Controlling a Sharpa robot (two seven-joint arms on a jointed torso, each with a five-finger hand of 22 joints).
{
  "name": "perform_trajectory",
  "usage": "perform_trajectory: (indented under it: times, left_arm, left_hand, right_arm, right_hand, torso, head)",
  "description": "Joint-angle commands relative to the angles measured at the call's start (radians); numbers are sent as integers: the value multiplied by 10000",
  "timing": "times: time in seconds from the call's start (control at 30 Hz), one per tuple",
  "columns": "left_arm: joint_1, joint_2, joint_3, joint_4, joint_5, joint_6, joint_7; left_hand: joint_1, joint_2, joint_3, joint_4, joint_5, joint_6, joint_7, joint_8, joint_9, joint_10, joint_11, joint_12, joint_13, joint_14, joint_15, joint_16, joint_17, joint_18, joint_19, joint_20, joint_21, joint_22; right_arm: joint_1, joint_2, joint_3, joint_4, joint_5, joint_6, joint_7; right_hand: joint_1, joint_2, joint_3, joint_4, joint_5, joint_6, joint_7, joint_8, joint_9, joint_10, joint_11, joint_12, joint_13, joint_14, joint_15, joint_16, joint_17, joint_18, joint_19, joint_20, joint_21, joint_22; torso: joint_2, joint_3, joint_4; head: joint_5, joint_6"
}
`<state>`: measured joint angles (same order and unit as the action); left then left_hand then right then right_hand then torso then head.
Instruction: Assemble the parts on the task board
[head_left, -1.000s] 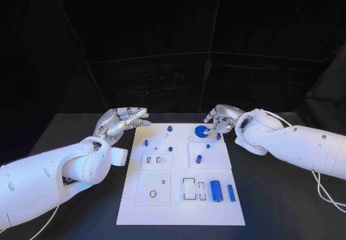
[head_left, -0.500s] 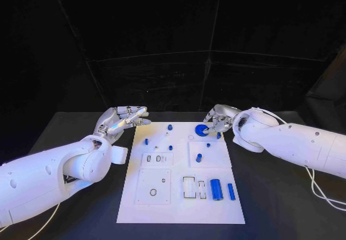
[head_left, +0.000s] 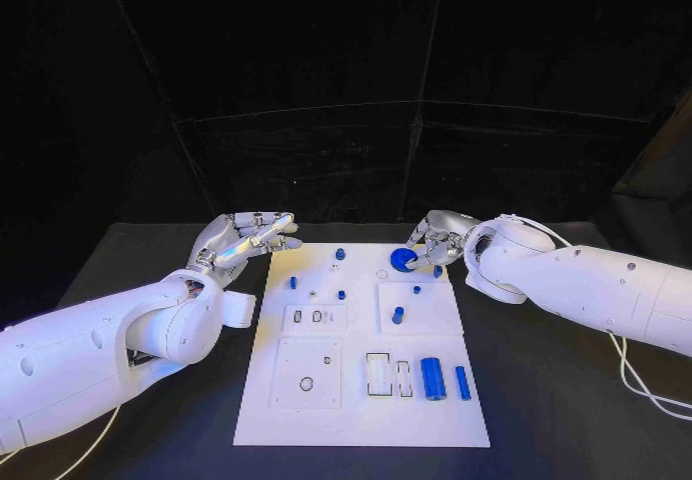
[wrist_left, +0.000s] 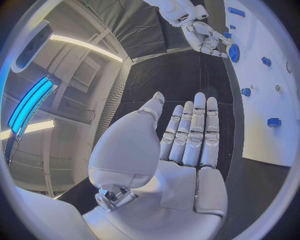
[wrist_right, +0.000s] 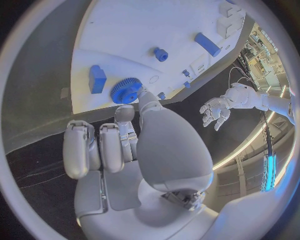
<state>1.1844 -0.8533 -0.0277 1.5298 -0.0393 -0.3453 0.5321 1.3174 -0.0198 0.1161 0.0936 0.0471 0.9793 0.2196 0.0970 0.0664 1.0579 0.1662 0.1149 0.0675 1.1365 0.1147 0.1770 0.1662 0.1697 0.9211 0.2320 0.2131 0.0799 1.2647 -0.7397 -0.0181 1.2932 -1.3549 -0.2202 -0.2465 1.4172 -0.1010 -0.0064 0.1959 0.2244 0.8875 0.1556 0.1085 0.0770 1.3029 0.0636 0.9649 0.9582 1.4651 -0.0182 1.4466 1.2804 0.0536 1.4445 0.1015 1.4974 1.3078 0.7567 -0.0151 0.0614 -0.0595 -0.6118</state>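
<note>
**Right hand on the gear, left hand idle off-board**

Left hand: hovers beside the far-left corner of the task board, over the worktop. Fingers straight and close together in its wrist view, nothing in them. The nearest parts are the small blue pegs, toward the board from its fingertips; not touching any.

Centre: blue gear lies flat near the far edge of the board, a round part with no long axis to line up. Two blue cylinders lie at the near-right end, long axes running near-to-far, well apart from both hands.

Right hand: right at the gear, clearly the nearer hand. In the right wrist view one fingertip touches the gear's toothed rim while the other fingers curl short of it. Reads as contact or a light pinch rather than a full grasp; can't confirm a second contact point. The gear sits straight ahead of the fingertips, so my guess is the next move is seating or turning it in place.

Versus 1.0 s ago: right hand and forearm moved slightly left and away, closing on the gear. Left hand about unchanged. Parts unmoved.
</note>
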Motion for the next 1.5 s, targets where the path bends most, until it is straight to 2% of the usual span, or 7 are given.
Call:
perform_trajectory:
  times: [0.03, 0.77, 0.9, 0.97, 1.07, 1.3, 1.5]
  left_arm:
    - [17, 27, 10, -8, -40, 142, 42]
    - [16, 48, 10, -42, -40, 169, 17]
    - [16, 42, 10, -43, -40, 168, 8]
    - [16, 42, 10, -44, -40, 168, 4]
    - [16, 42, 10, -46, -40, 170, -3]
    - [16, 43, 10, -57, -40, 172, -19]
    - [16, 46, 10, -62, -40, 164, -30]
  left_hand:
    - [-51, 17, -13, -61, 41, 46, 7, -43, -1, 44, -7, -55, -1, 6, 43, -48, 9, 153, 53, 42, -54, -16]
    - [-54, 20, -15, -68, 41, 51, 5, -46, -1, 50, -8, -59, -1, 7, 43, -54, 12, 154, 55, 41, -57, -20]
    - [-55, 21, -16, -73, 41, 52, 4, -50, -2, 52, -9, -63, -1, 7, 43, -59, 14, 153, 55, 41, -60, -22]
    - [-55, 21, -16, -73, 41, 52, 4, -50, -2, 52, -9, -63, -1, 7, 43, -59, 14, 153, 55, 41, -60, -22]
    - [-55, 21, -16, -73, 41, 52, 4, -50, -2, 52, -9, -63, -1, 7, 43, -59, 14, 153, 55, 41, -60, -22]
    - [-57, 21, -19, -76, 41, 52, 5, -54, -3, 51, -8, -67, -2, 6, 43, -63, 15, 153, 56, 41, -62, -24]
    - [-61, 19, -23, -82, 41, 47, 7, -61, -5, 46, -5, -75, -4, 3, 45, -71, 17, 152, 55, 42, -66, -27]
  right_arm:
    - [8, 207, 8, -128, -388, 295, -270]
    - [-63, 645, 5, -465, -895, 600, -578]
    - [-65, 627, 5, -486, -917, 621, -595]
    - [-65, 619, 5, -485, -922, 623, -597]
    - [-66, 608, 5, -474, -927, 611, -568]
    - [-66, 592, 5, -437, -930, 467, -457]
    - [-67, 562, 5, -406, -930, 341, -434]
  right_hand:
    - [132, 208, -288, 11, 83, 152, 24, 196, 2, 1321, 55, 3580, 3618, 724, 142, 557, 1133, -293, 523, 54, 338, 1569]
    - [182, 412, -273, -72, 74, 242, 28, 245, 4, 1524, 66, 4052, 4108, 745, 159, 626, 1284, -323, 614, 75, 395, 1712]
    - [306, 617, -167, -177, 89, 430, 7, 337, 30, 1572, 48, 4176, 4243, 747, 148, 642, 1317, -331, 638, 73, 410, 1750]
    - [467, 813, 10, -288, -233, 620, -19, 417, 53, 1601, 22, 4246, 4322, 748, 127, 650, 1335, -337, 656, 58, 422, 1781]
    - [607, 955, 199, -413, -353, 804, -56, 477, 64, 1621, -11, 4296, 4384, 750, 101, 659, 1358, -345, 679, 37, 435, 1817]
    - [522, 837, 186, -442, -367, 766, -42, 424, 32, 1610, -1, 4291, 4391, 754, 103, 670, 1387, -351, 695, 30, 444, 1842]
    - [238, 587, 91, -407, -448, 500, 7, 252, -48, 1549, 48, 4217, 4343, 760, 142, 686, 1430, -357, 708, 55, 452, 1867]
  torso:
    - [2, 5, -9]
    - [1, 3, -10]
    - [5, 7, -19]
    - [5, 9, -11]
    - [1, 12, -6]
    - [-1, 15, -6]
    - [1, 11, -14]
  head:
    - [18, -31]
    - [14, -92]
    - [10, -94]
    - [6, -102]
    - [4, -115]
    - [4, -108]
    - [-10, -106]
